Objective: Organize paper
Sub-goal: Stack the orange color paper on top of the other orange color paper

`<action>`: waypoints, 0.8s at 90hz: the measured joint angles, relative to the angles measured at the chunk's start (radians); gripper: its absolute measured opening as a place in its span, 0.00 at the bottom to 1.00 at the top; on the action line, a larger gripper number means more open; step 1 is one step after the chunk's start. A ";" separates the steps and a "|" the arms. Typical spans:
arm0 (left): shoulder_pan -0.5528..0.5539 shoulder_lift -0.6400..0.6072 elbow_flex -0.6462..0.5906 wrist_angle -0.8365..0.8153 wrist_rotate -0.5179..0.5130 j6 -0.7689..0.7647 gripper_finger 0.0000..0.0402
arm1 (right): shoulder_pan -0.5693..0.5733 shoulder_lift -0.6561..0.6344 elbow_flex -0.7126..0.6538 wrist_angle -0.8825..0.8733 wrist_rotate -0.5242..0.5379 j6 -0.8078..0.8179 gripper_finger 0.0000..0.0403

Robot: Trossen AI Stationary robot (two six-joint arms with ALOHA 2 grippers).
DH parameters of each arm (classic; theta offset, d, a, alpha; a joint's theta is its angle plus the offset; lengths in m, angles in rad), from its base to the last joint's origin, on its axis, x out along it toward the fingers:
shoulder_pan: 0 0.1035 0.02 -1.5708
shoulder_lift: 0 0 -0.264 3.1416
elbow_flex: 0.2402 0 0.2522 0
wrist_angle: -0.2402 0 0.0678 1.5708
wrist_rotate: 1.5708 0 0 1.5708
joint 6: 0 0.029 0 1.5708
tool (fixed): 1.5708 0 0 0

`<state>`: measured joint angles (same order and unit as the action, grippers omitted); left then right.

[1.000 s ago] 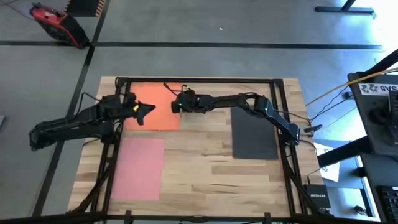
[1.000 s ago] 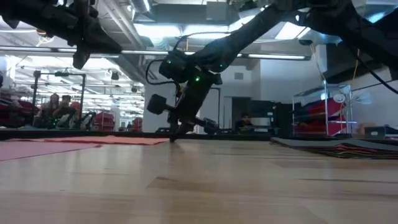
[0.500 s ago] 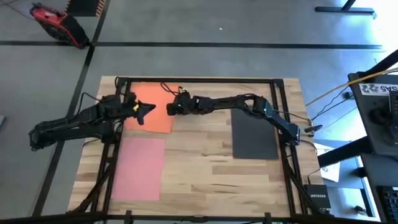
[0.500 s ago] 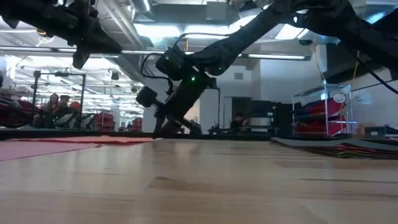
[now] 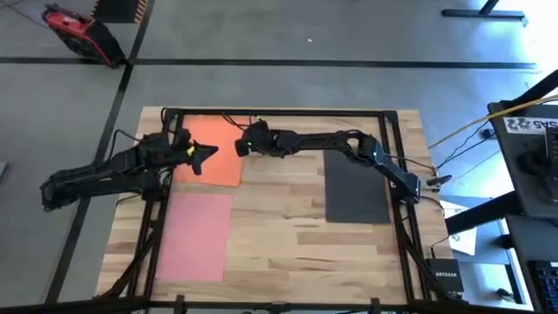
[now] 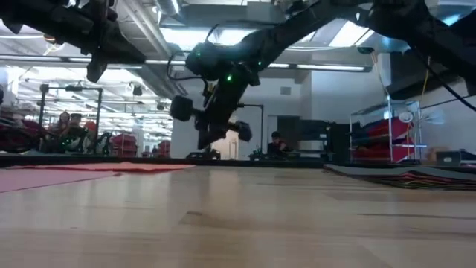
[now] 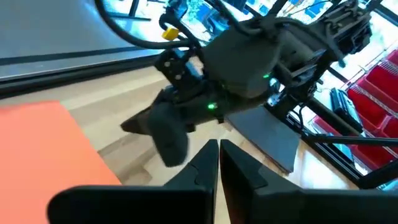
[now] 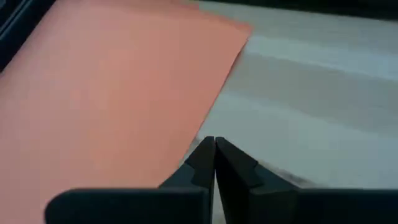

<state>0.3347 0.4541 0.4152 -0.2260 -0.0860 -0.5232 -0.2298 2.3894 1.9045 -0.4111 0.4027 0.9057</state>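
On the wooden table (image 5: 288, 235), going near to far, we first meet a pink sheet (image 5: 193, 235) lying flat at the near left, then a black sheet (image 5: 356, 187) flat toward the right. Beyond the pink sheet lies the orange sheet (image 5: 214, 150), at the far left, slightly skewed to the table's edge. Our left gripper (image 5: 207, 154) hovers over the orange sheet, fingers together and holding nothing. Our right gripper (image 5: 239, 146) hangs raised just above that sheet's right edge, fingers pressed together, empty. We judge it is placed there to nudge the sheet square, since thin paper is easier pushed than pinched
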 joint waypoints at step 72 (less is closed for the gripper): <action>-0.001 0.205 0.147 -0.243 0.129 0.155 0.00 | -0.026 -0.425 0.002 -0.413 -0.338 -0.786 0.00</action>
<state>0.3342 0.6592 0.5620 -0.4691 0.0434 -0.3680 -0.2560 1.9643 1.9068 -0.8243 0.0647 0.1195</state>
